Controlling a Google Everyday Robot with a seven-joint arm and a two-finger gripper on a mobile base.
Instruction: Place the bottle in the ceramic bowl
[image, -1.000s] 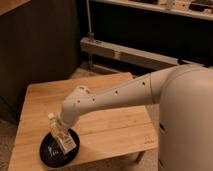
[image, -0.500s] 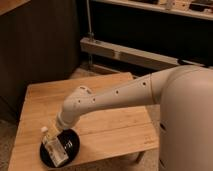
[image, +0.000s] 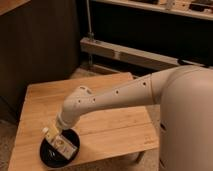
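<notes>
Camera view – tool (image: 56, 134) above bottle (image: 57, 143) in ceramic bowl (image: 46, 155).

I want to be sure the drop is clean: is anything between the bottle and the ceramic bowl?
Nothing visible. The bottle is tilted, already over the ceramic bowl at the table's front-left corner. The gripper is right at the bottle's upper side. No other object shows in the bowl.

Reached down across a wooden table (image: 115, 120) toward its seven o'clock corner, white arm (image: 110, 97) stretched from four o'clock. Gripper (image: 56, 131) hung low over the ceramic bowl (image: 47, 154), right at the bottle (image: 59, 142). Lay tilted inside that black bowl, cap end toward ten o'clock, yellowish label up.
</notes>
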